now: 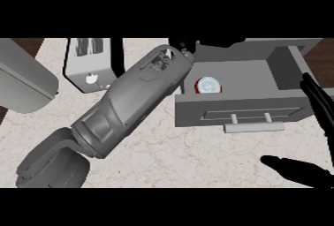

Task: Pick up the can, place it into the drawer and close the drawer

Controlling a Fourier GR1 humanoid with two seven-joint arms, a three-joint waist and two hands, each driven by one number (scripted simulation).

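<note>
The can (pixel 209 85), red with a white round top, sits inside the open grey drawer (pixel 241 112) near its left wall. My left forearm crosses the counter diagonally. My left hand (pixel 184 44) shows as a black shape above the drawer's back left corner, apart from the can and partly cut off at the top of the view. My right hand (pixel 317 102) is open at the right edge, beside the drawer's right front corner, with its thumb (pixel 287 167) low at the right. The drawer's bar handle (pixel 253 127) faces me.
A white toaster (pixel 88 64) stands at the back left, close to my left forearm. A large grey rounded object (pixel 23 81) lies at the far left. The marble counter (pixel 189 154) spreads in front of the drawer.
</note>
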